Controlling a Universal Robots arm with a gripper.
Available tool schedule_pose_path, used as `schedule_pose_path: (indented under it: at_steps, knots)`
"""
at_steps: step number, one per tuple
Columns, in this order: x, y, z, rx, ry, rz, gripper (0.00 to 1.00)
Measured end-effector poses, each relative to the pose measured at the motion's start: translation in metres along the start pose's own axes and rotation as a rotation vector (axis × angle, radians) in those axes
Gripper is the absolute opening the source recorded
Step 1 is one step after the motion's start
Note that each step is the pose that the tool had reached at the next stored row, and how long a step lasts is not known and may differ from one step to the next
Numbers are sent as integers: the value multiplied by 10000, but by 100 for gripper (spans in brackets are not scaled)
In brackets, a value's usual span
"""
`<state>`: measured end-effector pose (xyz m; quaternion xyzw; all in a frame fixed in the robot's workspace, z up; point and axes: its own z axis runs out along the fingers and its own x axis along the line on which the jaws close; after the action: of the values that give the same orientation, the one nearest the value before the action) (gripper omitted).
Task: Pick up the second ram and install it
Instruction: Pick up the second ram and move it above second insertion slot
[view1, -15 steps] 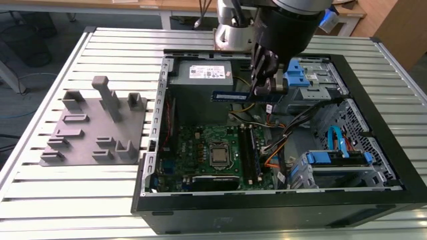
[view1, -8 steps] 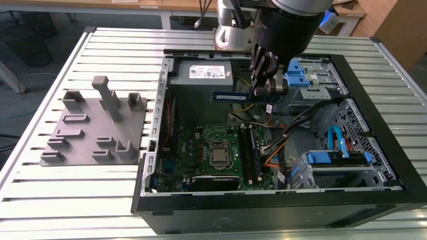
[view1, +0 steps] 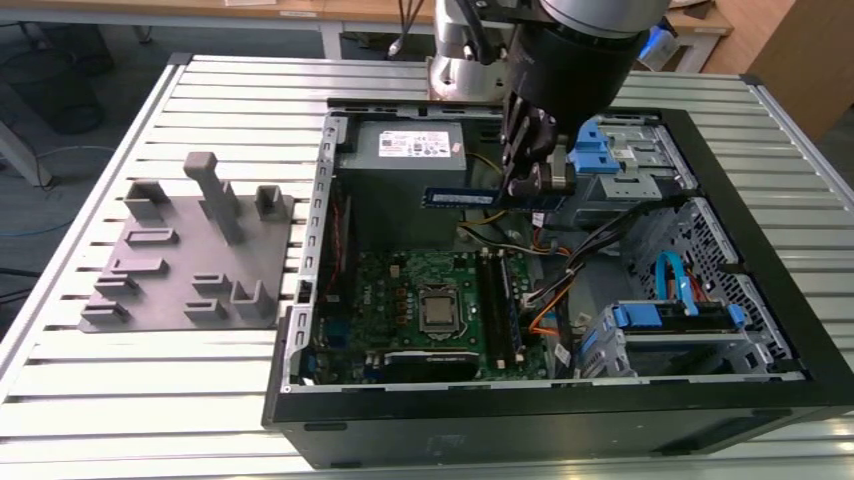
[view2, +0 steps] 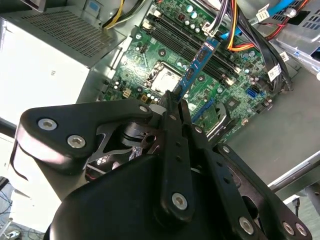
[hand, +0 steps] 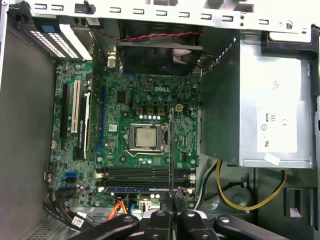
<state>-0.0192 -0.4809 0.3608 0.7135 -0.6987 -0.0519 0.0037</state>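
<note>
Currently the gripper (view1: 531, 190) is clamped on the ram (view1: 467, 197). It pinches the stick near its middle, so the two ends jut out free toward the exterior view's left and right.

Position: the ram hangs in the air over the open case (view1: 304, 260), above the motherboard (view1: 400, 285) and well apart from it. We see nothing touching it but the gripper.

In the second wrist view the ram (view2: 200, 62) runs out from the gripper (view2: 175, 102) over the slots (view2: 200, 52). In the first wrist view the ram (hand: 171, 150) shows edge-on as a thin dark line, lying crosswise to the slots (hand: 145, 174), not along them. A blue strip (hand: 135, 189) lies in the slot nearest the gripper (hand: 172, 202). We take it for a stick already seated, but cannot confirm.

Handling, our judgement:
- The ram is light, thin and stiff, and it will not sag.
- Held near its middle, it could pivot in the grip if bumped.
- It is fragile: the chips and the contact edge should take no pinch or scrape.
- The flat faces look smooth and may be slippery.
- The best hold is on the short ends or the bare board margin, away from the contacts.
</note>
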Motion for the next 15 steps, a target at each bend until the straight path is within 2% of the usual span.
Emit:
schedule_pose_path:
  at_steps: [7, 15]
  knots:
    - [67, -7, 111, -1, 2, 1, 14]
    - [106, -14, 201, -1, 2, 1, 14]
